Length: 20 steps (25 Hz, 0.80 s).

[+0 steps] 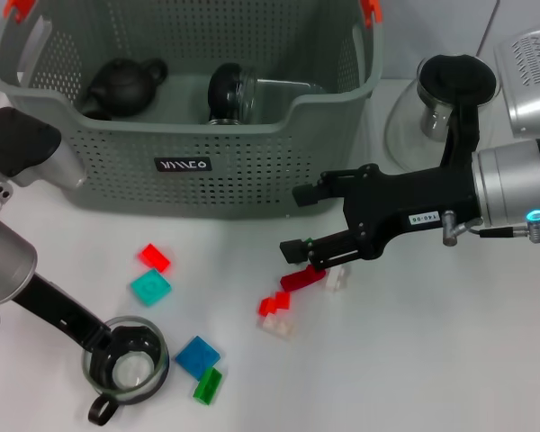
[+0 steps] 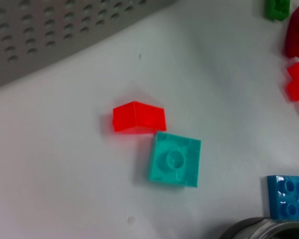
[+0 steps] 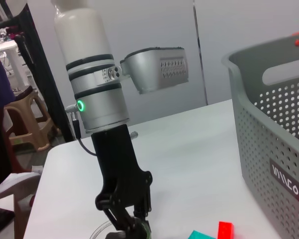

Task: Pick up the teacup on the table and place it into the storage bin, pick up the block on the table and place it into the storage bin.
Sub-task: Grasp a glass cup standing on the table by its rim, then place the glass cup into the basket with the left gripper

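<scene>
- Even, bright light falls from above on the white table (image 1: 450,360); the head view has no dim corners.
- Shadows are soft and short: a faint grey band runs along the foot of the storage bin (image 1: 184,171), on the side facing the camera.
- Below the bin, the right gripper (image 1: 301,220) casts only a pale, diffuse shadow.
- Small glare spots sit on the glass teacup (image 1: 126,364) rim and on the black teapot (image 1: 121,85) inside the bin.
- The left wrist view is soft; the red block (image 2: 138,117) near the bin wall has fuzzy edges.
- In the right wrist view the room at the far left is darker.
</scene>
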Each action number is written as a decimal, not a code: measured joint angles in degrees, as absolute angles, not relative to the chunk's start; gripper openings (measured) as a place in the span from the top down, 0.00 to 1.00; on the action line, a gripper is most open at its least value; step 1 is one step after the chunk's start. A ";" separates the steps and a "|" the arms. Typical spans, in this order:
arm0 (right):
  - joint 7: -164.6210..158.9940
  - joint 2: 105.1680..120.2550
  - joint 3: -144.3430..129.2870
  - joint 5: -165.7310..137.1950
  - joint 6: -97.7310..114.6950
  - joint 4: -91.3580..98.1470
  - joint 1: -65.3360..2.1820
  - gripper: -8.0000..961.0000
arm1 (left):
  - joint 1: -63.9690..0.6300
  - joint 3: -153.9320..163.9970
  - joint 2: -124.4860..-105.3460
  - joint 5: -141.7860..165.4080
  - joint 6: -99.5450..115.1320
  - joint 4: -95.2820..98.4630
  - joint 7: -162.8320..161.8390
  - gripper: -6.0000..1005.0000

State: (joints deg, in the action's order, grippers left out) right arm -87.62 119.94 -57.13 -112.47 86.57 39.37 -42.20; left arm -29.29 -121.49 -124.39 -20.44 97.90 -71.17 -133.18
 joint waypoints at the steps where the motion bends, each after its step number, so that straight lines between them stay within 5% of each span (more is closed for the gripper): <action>1: -87.62 119.91 -57.12 -112.35 86.57 39.37 -42.17 0.05 | -29.29 -121.37 -124.38 -20.43 97.84 -71.22 -133.21 0.65; 10: -87.62 119.88 -57.05 -112.05 86.57 39.37 -42.18 0.05 | -29.27 -121.20 -124.43 -20.42 98.03 -72.70 -133.31 0.95; 20: -86.90 119.62 -56.37 -111.78 87.13 39.37 -42.19 0.05 | -29.72 -126.36 -123.96 -24.59 111.52 -83.61 -132.21 0.95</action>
State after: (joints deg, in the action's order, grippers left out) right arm -86.90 119.62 -56.37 -111.78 87.13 39.37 -42.19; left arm -29.72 -126.36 -123.96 -24.59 111.52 -83.61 -132.21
